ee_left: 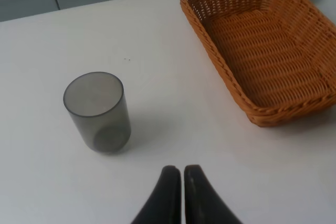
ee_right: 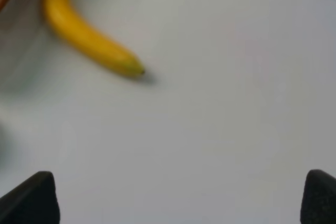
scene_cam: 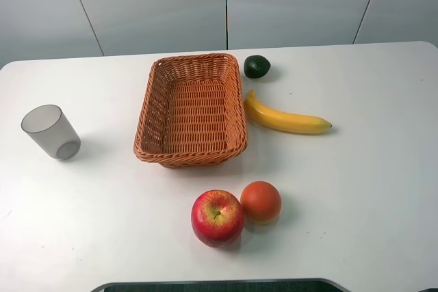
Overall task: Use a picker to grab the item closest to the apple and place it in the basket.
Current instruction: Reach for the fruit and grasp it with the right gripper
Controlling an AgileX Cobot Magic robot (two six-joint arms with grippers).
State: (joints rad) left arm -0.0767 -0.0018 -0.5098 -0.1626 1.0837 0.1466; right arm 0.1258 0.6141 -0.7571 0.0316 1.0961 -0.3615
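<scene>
The orange (scene_cam: 261,202) sits near the table's near edge, just right of the apple (scene_cam: 217,217), touching it or nearly so. The right gripper (ee_right: 176,196), fingers spread wide, looks better placed to take it. The left gripper (ee_left: 182,192) has its fingers pressed together. The basket (scene_cam: 188,157) lies farther back, slightly left.

Table (scene_cam: 369,196): basket (scene_cam: 195,111), cup (scene_cam: 50,132), apple (scene_cam: 217,218), orange (scene_cam: 261,202), banana (scene_cam: 284,120)

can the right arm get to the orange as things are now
Probably yes. The orange lies in the open on the right half of the table, with nothing on top or to its right. Only the apple crowds its left side. The right end effector is open and empty.
</scene>
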